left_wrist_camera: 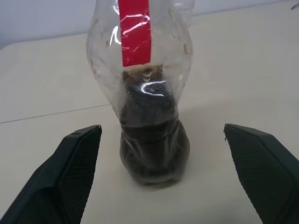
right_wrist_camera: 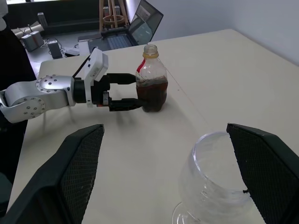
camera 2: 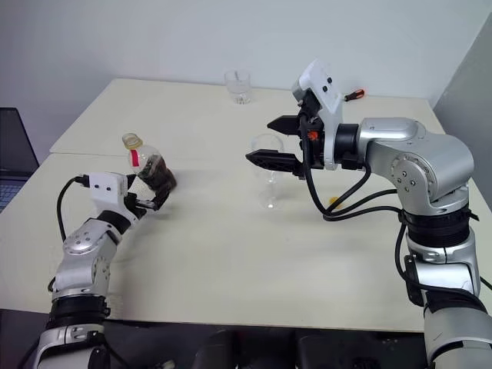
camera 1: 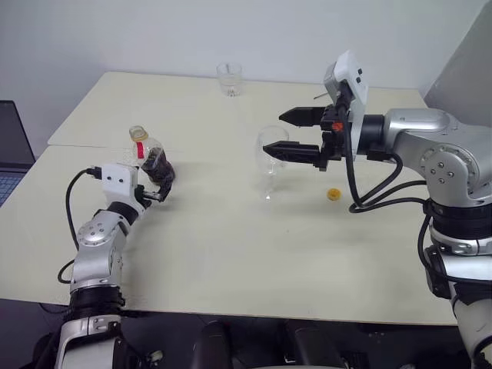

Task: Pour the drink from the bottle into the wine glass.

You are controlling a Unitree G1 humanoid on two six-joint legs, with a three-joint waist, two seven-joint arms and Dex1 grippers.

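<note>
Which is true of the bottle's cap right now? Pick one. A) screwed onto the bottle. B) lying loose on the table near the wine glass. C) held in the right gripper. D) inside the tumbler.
B: the bottle stands open-necked, and the yellow cap lies on the table beside the wine glass.

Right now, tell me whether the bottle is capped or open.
Open. The bottle stands upright with a bare mouth, only a yellow ring at its neck; a small yellow cap lies on the table near the wine glass.

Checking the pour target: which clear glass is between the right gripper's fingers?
The stemmed wine glass mid-table; the short tumbler stands apart at the far edge.
</note>
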